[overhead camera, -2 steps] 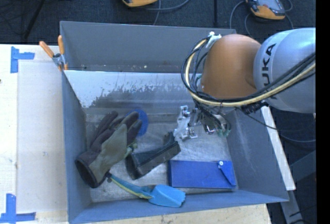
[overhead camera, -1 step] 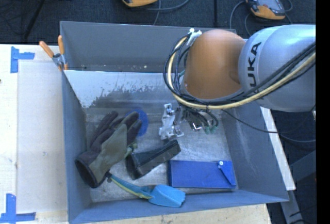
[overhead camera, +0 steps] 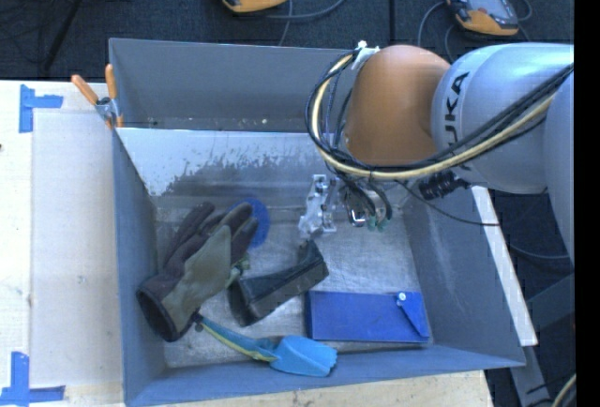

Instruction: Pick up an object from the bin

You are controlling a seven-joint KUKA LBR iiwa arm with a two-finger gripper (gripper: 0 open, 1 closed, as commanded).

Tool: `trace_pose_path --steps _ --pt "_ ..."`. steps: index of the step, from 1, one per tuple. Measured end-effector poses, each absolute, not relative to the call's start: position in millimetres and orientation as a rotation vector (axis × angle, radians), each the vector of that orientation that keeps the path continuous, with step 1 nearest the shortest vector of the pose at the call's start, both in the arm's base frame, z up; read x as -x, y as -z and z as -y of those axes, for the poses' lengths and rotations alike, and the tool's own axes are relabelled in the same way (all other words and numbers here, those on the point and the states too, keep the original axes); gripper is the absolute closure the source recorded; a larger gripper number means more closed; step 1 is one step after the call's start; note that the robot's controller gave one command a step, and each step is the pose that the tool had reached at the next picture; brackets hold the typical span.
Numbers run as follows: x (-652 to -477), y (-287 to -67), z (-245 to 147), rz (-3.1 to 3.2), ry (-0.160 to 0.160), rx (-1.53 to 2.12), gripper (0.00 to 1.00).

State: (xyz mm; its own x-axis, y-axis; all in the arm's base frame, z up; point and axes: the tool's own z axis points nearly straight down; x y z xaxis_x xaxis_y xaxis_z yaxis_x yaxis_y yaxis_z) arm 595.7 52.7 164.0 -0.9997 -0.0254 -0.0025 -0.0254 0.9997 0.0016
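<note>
My gripper (overhead camera: 316, 211) hangs below the orange wrist cover at the middle of the bin, just above the upper right end of a black wedge-shaped thing (overhead camera: 277, 286) lying slantwise on the floor. I cannot tell whether it touches that thing. Left of the wedge lies a dark olive-grey glove (overhead camera: 194, 269), with a round blue thing (overhead camera: 255, 218) half hidden under its fingers. A flat blue rectangular box (overhead camera: 366, 316) lies at the front right, below the gripper.
A blue scoop-like tool with a yellow-green handle (overhead camera: 286, 355) lies along the bin's front wall. The arm and its cables hang over the bin's back right part. The sloping bin walls close in on every side.
</note>
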Motion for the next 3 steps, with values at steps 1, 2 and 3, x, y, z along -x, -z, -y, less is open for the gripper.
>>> trace_pose_path --steps 1,2,3 --pt "-591.2 -293 -129 -2.973 -0.002 0.994 1.00" --pt "-590.7 -290 -127 -2.979 -0.002 0.991 1.00" --pt "-586.5 -265 -127 -3.011 0.000 0.871 1.00"
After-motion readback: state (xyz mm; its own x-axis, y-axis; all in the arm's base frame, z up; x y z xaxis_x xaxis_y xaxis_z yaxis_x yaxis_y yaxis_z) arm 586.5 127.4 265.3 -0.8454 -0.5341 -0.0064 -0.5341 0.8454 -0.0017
